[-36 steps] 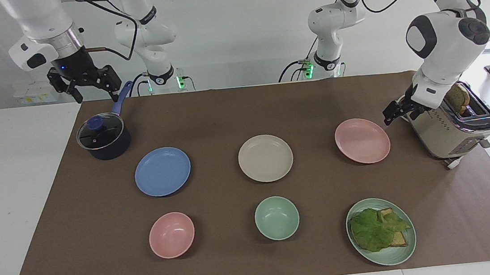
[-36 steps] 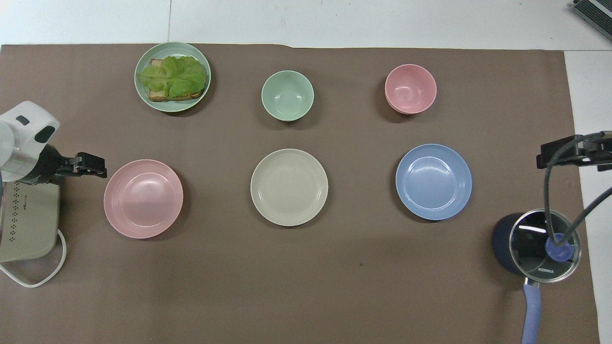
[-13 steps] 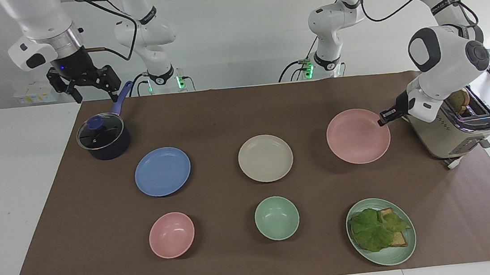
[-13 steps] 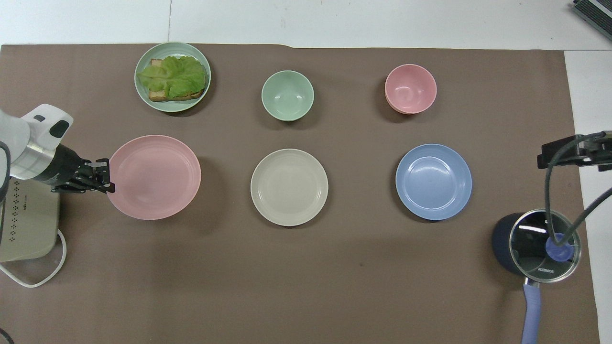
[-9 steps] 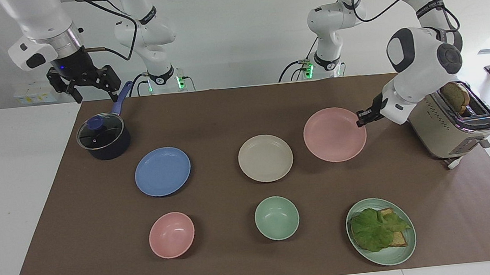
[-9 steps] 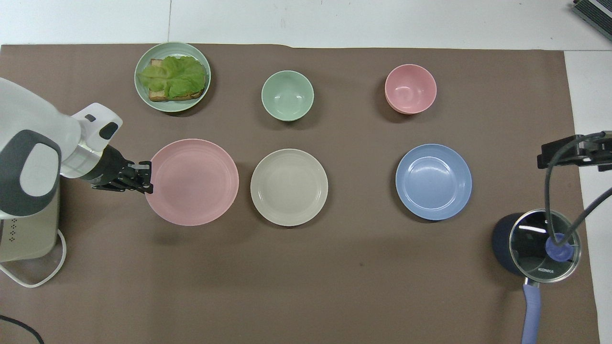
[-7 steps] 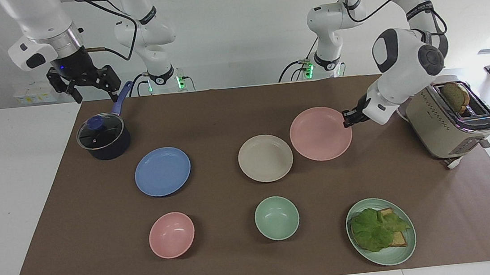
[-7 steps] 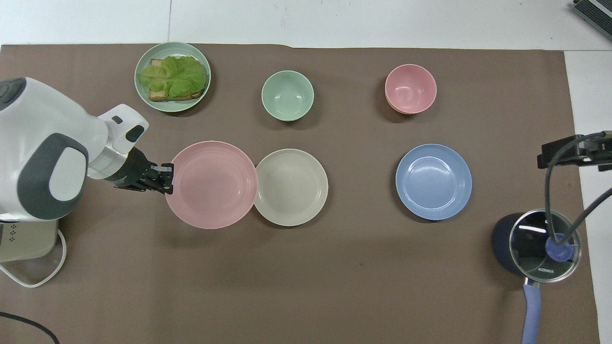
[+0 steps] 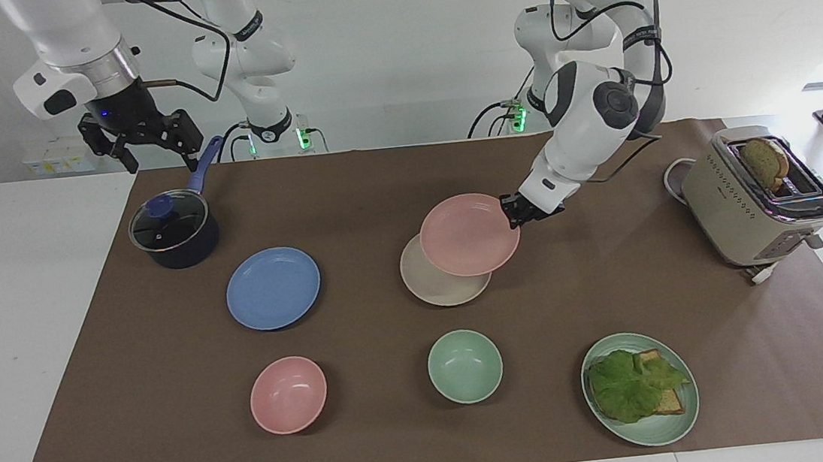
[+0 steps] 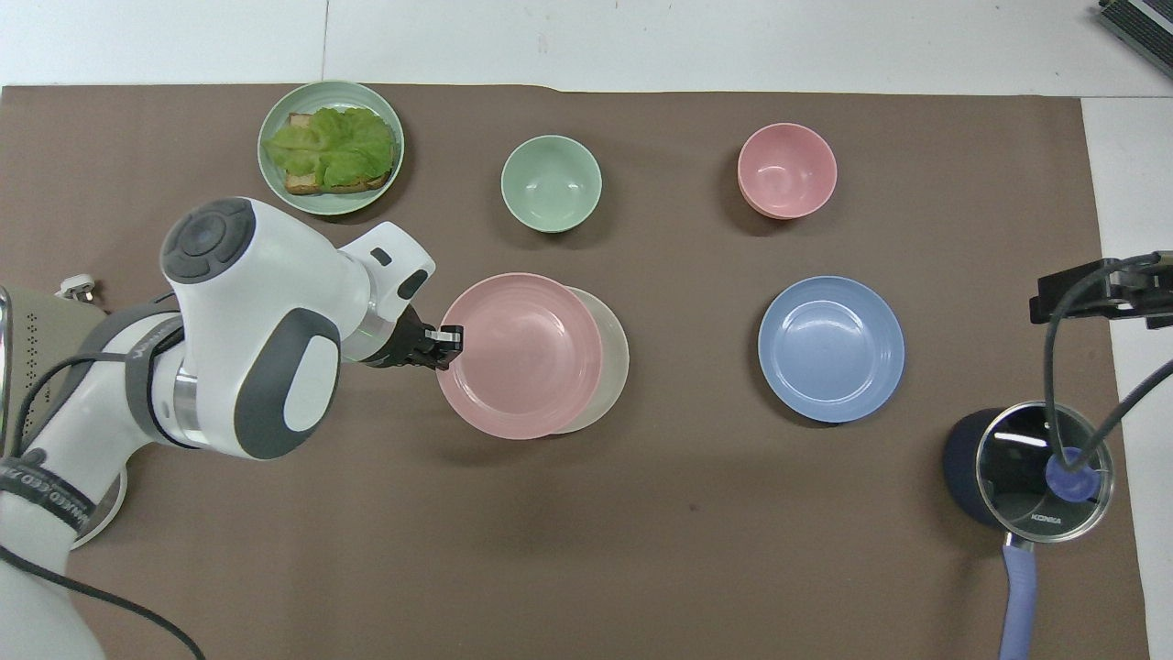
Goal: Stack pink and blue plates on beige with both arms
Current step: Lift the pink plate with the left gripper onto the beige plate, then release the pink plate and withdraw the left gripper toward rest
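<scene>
Brown paper covered the surface (image 9: 347, 192). From the hand outward: the left hand (image 9: 512, 214) was clenched on the rim of the round pale pink plastic plate (image 9: 468, 234), held over the round cream-beige plate (image 9: 439, 285). The round blue plate (image 9: 273, 287) lay toward the right arm's end, where the right hand (image 9: 146, 143) waited, released, above the lidded dark saucepan (image 9: 174, 231).

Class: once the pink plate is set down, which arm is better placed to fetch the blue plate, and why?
Probably the right: the right gripper hangs open over the pot, beside the blue plate. The left gripper holds the pink plate over the beige plate.
</scene>
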{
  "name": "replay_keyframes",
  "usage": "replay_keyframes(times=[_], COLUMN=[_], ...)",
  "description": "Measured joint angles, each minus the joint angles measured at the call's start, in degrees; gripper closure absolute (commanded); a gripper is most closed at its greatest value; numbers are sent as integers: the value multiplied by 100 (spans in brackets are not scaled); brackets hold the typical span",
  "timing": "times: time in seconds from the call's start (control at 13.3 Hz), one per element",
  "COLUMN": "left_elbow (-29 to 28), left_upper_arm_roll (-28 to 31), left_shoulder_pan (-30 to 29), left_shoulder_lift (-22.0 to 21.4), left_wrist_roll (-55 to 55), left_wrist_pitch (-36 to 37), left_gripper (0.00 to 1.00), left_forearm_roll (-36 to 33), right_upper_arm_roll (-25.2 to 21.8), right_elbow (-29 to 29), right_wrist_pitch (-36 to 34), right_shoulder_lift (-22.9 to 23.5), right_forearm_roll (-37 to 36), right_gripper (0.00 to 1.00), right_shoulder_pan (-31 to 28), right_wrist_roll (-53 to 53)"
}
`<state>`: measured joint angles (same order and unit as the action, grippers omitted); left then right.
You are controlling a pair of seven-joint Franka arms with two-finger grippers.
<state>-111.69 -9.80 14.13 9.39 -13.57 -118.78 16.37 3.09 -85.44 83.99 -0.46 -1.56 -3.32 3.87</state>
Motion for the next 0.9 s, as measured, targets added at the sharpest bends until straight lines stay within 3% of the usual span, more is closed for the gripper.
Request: replay_keyframes(times=[0.23,0.3,0.38,0.45,0.9], left_elbow=[-76,-81,-80,-74,-42], left_upper_arm_roll=[2,2,2,3,50], left_shoulder_pan=[145,153,162,175,249], left_shoulder_lift=[350,397,406,401,386], left_wrist_roll=[-90,-91,-91,-94,-115], left_wrist_pitch=[-498,-538,-550,-572,-639], left_gripper=[100,79,10,0,0], left_forearm_roll=[11,12,12,14,15], right_upper_arm_roll=[-3,-3,-3,-3,-4], right_elbow=[-2,-2,-2,-2,-10], right_wrist_pitch=[0,0,0,0,-4], right_shoulder_lift=[0,0,0,0,-4], right_forearm_roll=[0,0,0,0,0], right_gripper=[0,0,0,0,0], right_shoulder_pan=[0,0,0,0,-1], right_wrist_roll=[0,0,0,0,0])
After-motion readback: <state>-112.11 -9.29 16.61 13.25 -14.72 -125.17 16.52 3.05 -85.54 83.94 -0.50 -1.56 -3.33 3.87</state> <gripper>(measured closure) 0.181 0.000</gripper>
